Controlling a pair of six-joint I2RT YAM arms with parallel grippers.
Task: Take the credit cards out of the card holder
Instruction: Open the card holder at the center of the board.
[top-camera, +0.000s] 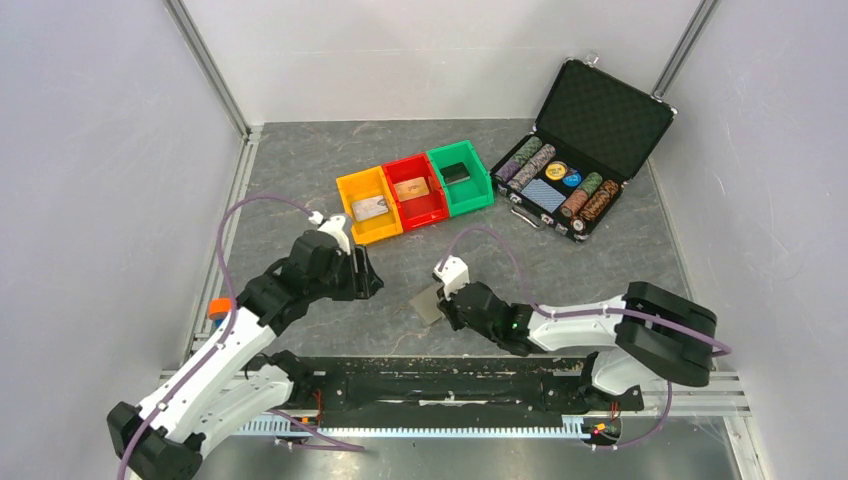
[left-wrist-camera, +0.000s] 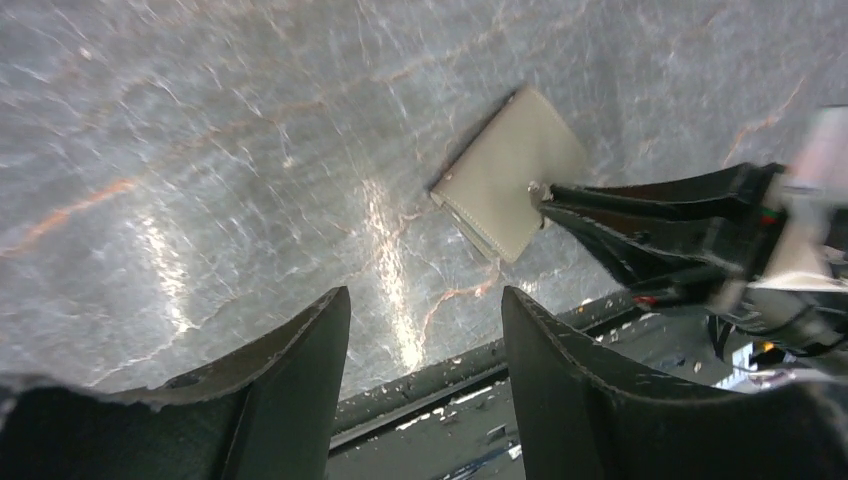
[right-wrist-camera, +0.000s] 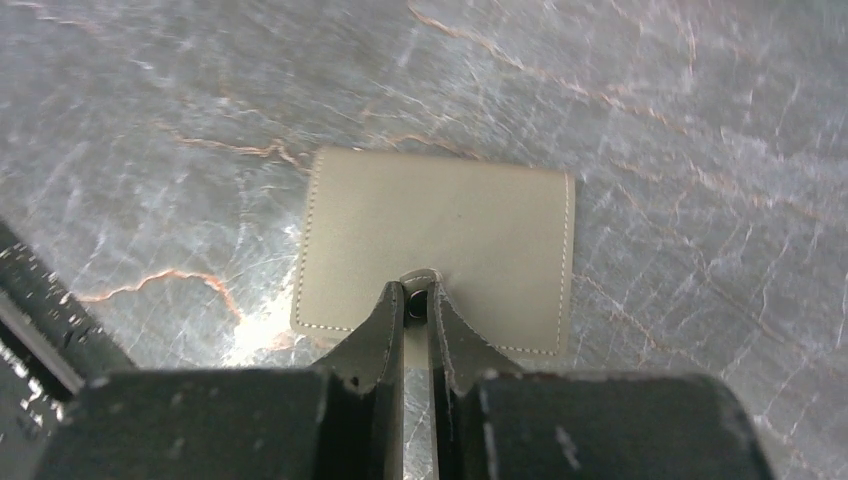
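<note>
Right fingers (right-wrist-camera: 372, 335) pinching closed card holder (right-wrist-camera: 440, 225), left fingers (left-wrist-camera: 300, 360) spread, cards (top-camera: 369, 207) in yellow bin (top-camera: 381, 233), red bin (top-camera: 426, 215)

Grey-beige card holder (right-wrist-camera: 440, 230) with pale stitched edge, grey marbled table (right-wrist-camera: 650, 100) veined orange, yellow bin (top-camera: 380, 232), red bin (top-camera: 425, 215), green bin (top-camera: 470, 203), black chip case (top-camera: 605, 110), purple cables (top-camera: 480, 232).

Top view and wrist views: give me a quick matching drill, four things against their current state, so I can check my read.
Things:
1. left gripper
2. right gripper
3. yellow bin
4. green bin

States:
A. contains a dark flat item
B. shut on the card holder at its edge
C. open, holding nothing
D. contains a pale card

Pairs: 1-C, 2-B, 3-D, 4-A.
</note>
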